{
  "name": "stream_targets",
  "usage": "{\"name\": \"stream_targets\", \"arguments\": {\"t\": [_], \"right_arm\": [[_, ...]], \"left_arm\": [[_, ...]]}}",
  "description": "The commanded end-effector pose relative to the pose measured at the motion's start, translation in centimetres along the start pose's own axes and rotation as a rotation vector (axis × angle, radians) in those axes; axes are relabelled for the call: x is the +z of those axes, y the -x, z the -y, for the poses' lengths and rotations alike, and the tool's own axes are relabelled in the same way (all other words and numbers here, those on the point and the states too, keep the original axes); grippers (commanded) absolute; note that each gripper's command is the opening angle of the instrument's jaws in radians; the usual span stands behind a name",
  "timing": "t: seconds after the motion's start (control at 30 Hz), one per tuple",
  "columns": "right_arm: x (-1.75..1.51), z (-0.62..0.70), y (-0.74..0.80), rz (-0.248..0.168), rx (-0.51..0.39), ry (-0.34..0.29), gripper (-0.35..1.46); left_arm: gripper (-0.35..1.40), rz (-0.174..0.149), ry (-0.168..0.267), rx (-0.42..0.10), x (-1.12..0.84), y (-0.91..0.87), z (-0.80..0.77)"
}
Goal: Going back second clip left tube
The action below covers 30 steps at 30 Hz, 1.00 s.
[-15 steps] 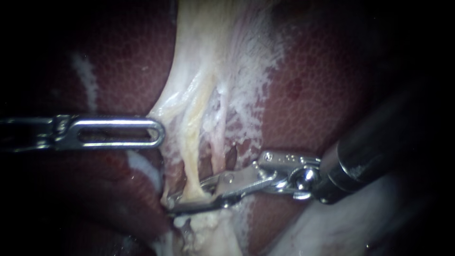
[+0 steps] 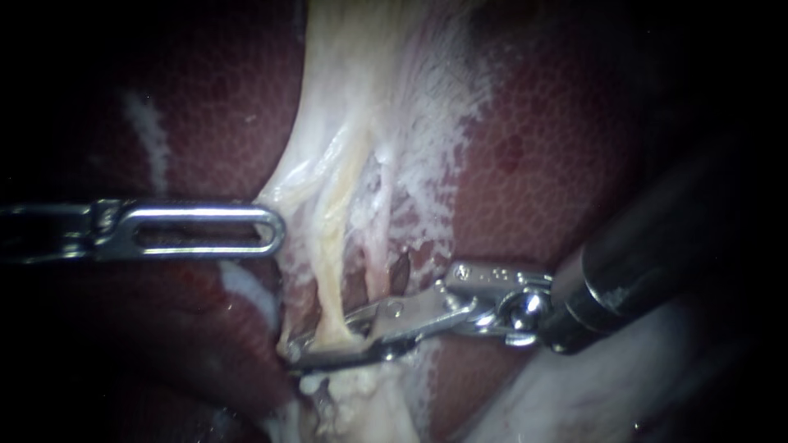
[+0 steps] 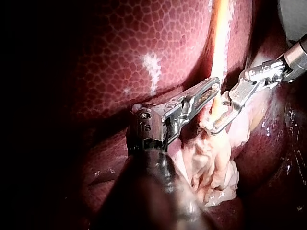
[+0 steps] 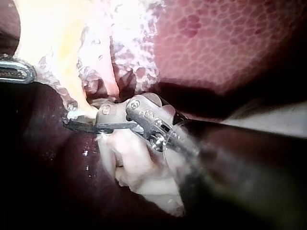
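A thin yellow tube runs down from the pale tissue between the liver lobes. My right instrument comes in from the lower right, its two slim jaws open with a gap, straddling the foot of the tube. The right wrist view shows the same: the tube ends between its jaws. My left instrument lies level from the left, its slotted jaws shut on the pale tissue's edge beside the tube. I cannot make out a clip on the tube.
Dark red liver lies on both sides of the pale band. A lump of pale fatty tissue sits just under my right instrument's jaws. A second, pinkish strand runs beside the yellow tube.
Almost nothing differs. My right instrument has shifted very slightly up and left along the tube's foot. The left instrument holds still.
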Motion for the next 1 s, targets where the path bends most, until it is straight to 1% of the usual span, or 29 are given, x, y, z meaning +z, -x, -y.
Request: {"name": "stream_targets", "arguments": {"t": [0.03, 0.17, 0.27, 0.47, 0.6, 0.9, 1.0], "right_arm": [[0.01, -0.02, -0.02, -0.003, -0.045, 0.001, 0.43], [0.03, -0.03, -0.04, -0.002, -0.126, 0.014, 0.52], [0.02, -0.04, -0.05, -0.004, -0.162, 0.031, 0.56], [-0.01, -0.05, -0.10, -0.008, -0.240, 0.066, 0.59], [-0.06, -0.04, -0.12, -0.006, -0.290, 0.069, 0.60], [-0.18, 0.02, -0.07, -0.005, -0.298, 0.061, 0.60], [-0.29, 0.08, -0.06, -0.012, -0.262, 0.054, 0.60]], "left_arm": [[-0.35, 0.000, 0.001, 0.000, 0.00, -0.01, 0.00], [-0.35, 0.000, 0.001, 0.001, 0.00, -0.01, 0.00], [-0.35, 0.000, 0.001, 0.001, 0.00, -0.01, 0.00], [-0.35, 0.000, 0.001, 0.001, 0.00, -0.01, 0.00], [-0.35, 0.000, 0.001, 0.001, 0.00, -0.01, 0.00], [-0.35, 0.000, 0.001, 0.001, 0.00, -0.02, 0.00], [-0.35, 0.000, 0.001, 0.001, 0.00, -0.02, 0.00]]}}
